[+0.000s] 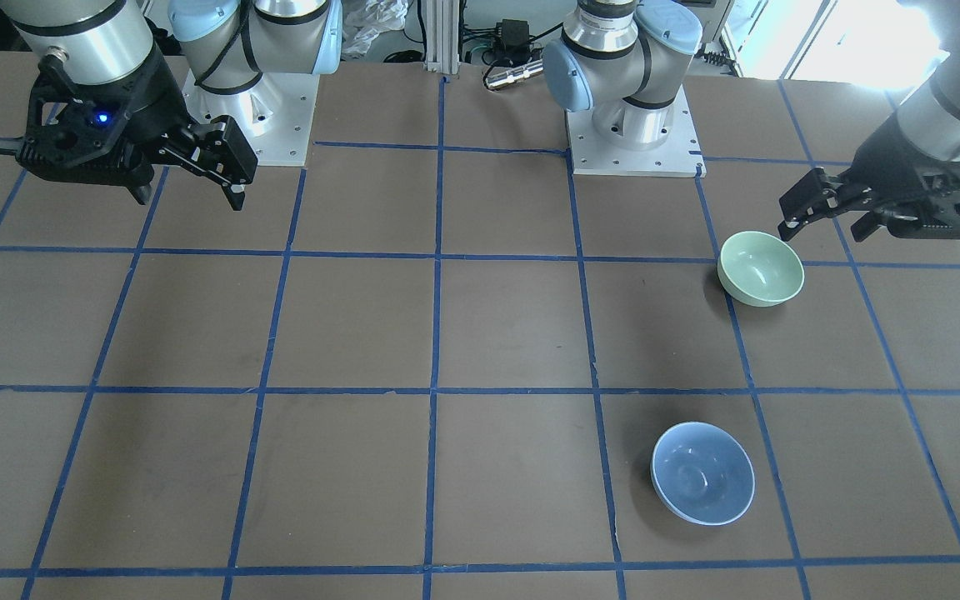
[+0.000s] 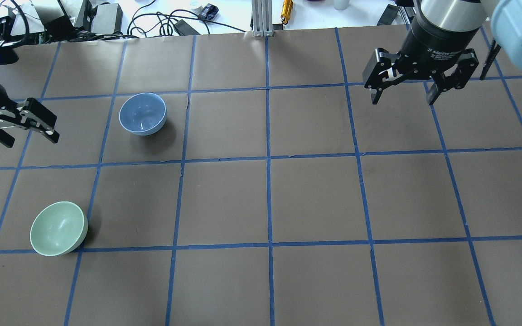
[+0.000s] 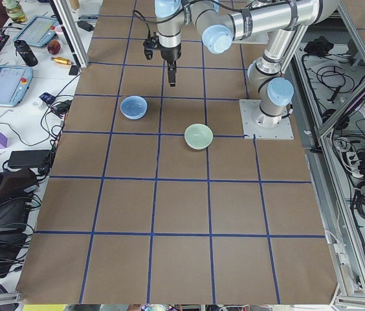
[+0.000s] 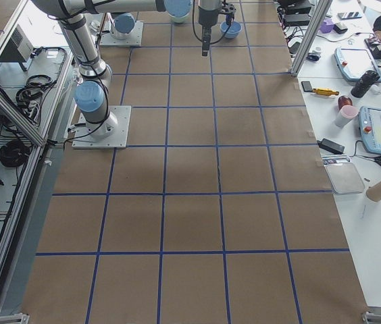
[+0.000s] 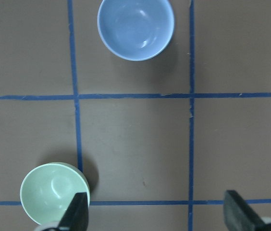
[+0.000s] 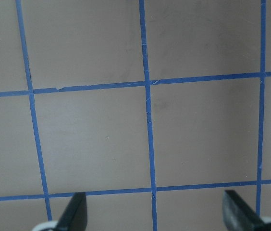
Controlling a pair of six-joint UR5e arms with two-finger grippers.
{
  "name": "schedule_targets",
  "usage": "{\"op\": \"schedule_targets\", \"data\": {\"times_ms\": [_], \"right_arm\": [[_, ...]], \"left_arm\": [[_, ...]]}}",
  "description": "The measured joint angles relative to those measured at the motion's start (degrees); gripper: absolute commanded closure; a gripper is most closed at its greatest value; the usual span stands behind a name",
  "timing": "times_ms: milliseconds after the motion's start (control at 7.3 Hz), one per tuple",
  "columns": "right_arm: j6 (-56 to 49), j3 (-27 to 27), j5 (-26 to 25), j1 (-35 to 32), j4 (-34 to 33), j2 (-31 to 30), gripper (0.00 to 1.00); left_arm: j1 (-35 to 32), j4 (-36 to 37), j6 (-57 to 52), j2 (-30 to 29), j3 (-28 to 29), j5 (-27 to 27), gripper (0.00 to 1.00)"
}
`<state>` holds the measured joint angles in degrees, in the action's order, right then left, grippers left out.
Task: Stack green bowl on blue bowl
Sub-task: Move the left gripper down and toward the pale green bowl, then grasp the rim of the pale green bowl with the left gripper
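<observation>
The pale green bowl [image 2: 58,228] stands upright on the brown table, near the robot's left side. It also shows in the front view [image 1: 761,268] and low left in the left wrist view [image 5: 54,192]. The light blue bowl [image 2: 142,113] stands upright about one grid square away, apart from it, and shows in the front view [image 1: 702,472] and the left wrist view [image 5: 135,29]. My left gripper [image 2: 30,138] is open and empty, held in the air beside the green bowl [image 1: 822,233]. My right gripper [image 2: 402,100] is open and empty, far from both bowls.
The table [image 2: 315,199] is brown with a grid of blue tape lines. The two arm bases [image 1: 634,133] stand at its robot-side edge. Cables and small gear [image 2: 161,20] lie beyond the far edge.
</observation>
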<state>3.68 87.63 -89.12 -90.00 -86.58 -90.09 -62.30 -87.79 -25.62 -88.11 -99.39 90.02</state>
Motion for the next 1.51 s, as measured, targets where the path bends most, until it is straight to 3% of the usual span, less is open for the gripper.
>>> {"op": "schedule_targets", "data": {"times_ms": [274, 411, 548, 822, 1096, 1233, 1370, 1507], "right_arm": [[-0.05, 0.0, 0.0, 0.0, -0.03, 0.0, 0.0], [-0.07, 0.0, 0.0, 0.0, -0.02, 0.0, 0.0], [-0.08, 0.0, 0.0, 0.0, 0.0, 0.0, 0.0], [-0.06, 0.0, 0.0, 0.0, -0.03, 0.0, 0.0], [0.0, 0.0, 0.0, 0.0, -0.04, 0.0, 0.0], [0.01, 0.0, 0.0, 0.0, -0.01, 0.0, 0.0], [0.01, 0.0, 0.0, 0.0, 0.0, 0.0, 0.0], [0.01, 0.0, 0.0, 0.0, 0.01, 0.0, 0.0]], "left_arm": [[11.14, 4.56, -10.96, -0.55, -7.73, -0.09, 0.0], [15.72, 9.84, -15.91, -1.33, -12.71, -0.14, 0.05], [18.65, 16.07, -19.1, -1.85, -18.12, 0.02, 0.03], [21.14, 28.31, -21.36, -2.34, -27.49, 0.35, 0.04], [21.62, 31.76, -21.61, -3.72, -29.92, 0.41, 0.06], [21.66, 32.34, -21.62, -4.69, -30.15, 0.41, 0.28], [21.68, 32.98, -21.64, -5.55, -30.16, 0.5, 0.65], [21.69, 33.42, -21.68, -6.17, -30.1, 0.66, 0.92]]}}
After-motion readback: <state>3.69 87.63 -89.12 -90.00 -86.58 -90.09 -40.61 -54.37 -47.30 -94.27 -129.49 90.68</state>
